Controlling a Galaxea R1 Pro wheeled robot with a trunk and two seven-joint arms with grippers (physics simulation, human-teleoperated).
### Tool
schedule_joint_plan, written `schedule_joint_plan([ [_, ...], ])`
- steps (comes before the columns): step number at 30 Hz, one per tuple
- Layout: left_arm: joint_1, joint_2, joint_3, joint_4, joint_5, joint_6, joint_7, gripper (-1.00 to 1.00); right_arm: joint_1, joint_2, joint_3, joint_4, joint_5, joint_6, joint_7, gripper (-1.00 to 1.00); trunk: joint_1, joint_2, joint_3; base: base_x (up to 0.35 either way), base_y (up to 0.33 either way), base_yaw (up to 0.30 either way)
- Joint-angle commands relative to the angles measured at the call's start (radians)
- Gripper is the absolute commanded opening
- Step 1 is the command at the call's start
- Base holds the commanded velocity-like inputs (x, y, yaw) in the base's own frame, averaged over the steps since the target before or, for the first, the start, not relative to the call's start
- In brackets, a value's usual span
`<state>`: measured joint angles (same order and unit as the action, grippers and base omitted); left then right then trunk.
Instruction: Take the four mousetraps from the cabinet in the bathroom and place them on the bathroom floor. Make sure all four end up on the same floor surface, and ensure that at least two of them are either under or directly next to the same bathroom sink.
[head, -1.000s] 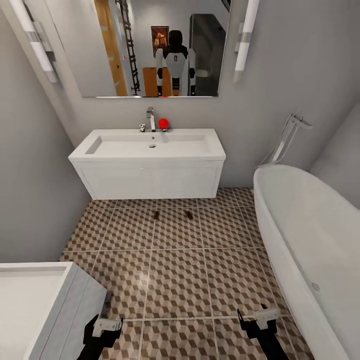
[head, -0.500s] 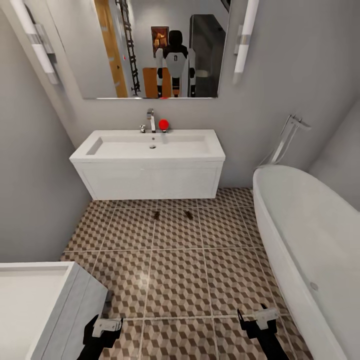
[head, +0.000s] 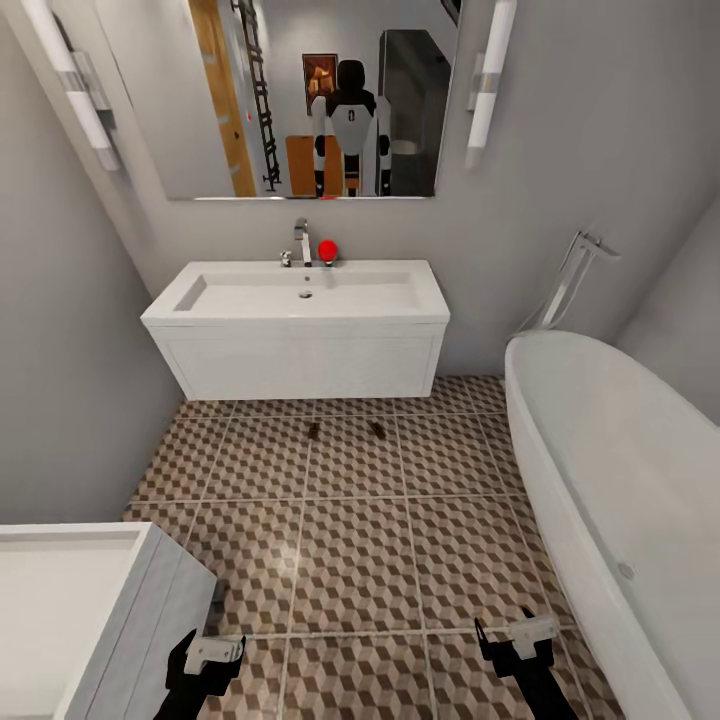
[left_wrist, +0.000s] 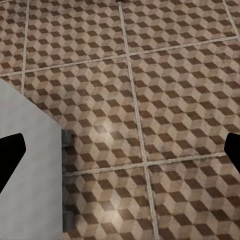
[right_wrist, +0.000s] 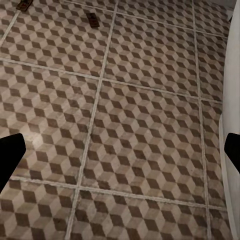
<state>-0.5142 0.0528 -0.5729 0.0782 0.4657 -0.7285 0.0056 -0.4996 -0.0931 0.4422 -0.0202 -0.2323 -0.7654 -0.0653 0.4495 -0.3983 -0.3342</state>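
Observation:
Two mousetraps (head: 313, 430) (head: 377, 429), tiny brown boards, lie on the cube-patterned bathroom floor (head: 360, 560) just in front of the white sink (head: 300, 300). The right wrist view shows the same pair (right_wrist: 22, 5) (right_wrist: 92, 19) far ahead on the tiles. My left gripper (head: 205, 655) and right gripper (head: 515, 635) hang low near the view's lower edge, well back from the traps. Both are open with nothing between their fingers. The cabinet is in direct view.
A white oval bathtub (head: 610, 470) runs along the right side. A white boxy fixture (head: 80, 610) stands close to my left gripper, and its corner (left_wrist: 25, 175) shows in the left wrist view. A mirror (head: 310, 95) hangs above the sink.
The whole picture has crept slightly, so the camera moved a little. The traps and both grippers keep their places.

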Motion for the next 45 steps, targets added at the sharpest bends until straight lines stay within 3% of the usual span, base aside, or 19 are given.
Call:
schedule_joint_plan([
  [1, -0.001, -0.001, -0.008, 0.003, 0.005, -0.005, 0.001, 1.0, 0.0, 0.0, 0.009, 0.0, -0.002, -0.002, -0.007, 1.0, 0.0, -0.002, -0.002, 0.0, 0.0, 0.0],
  [45, -0.001, -0.008, -0.008, 0.002, 0.006, -0.002, 0.001, 1.0, 0.0, 0.001, 0.009, -0.001, -0.002, -0.002, -0.007, 1.0, 0.0, -0.002, -0.002, 0.0, 0.0, 0.0],
])
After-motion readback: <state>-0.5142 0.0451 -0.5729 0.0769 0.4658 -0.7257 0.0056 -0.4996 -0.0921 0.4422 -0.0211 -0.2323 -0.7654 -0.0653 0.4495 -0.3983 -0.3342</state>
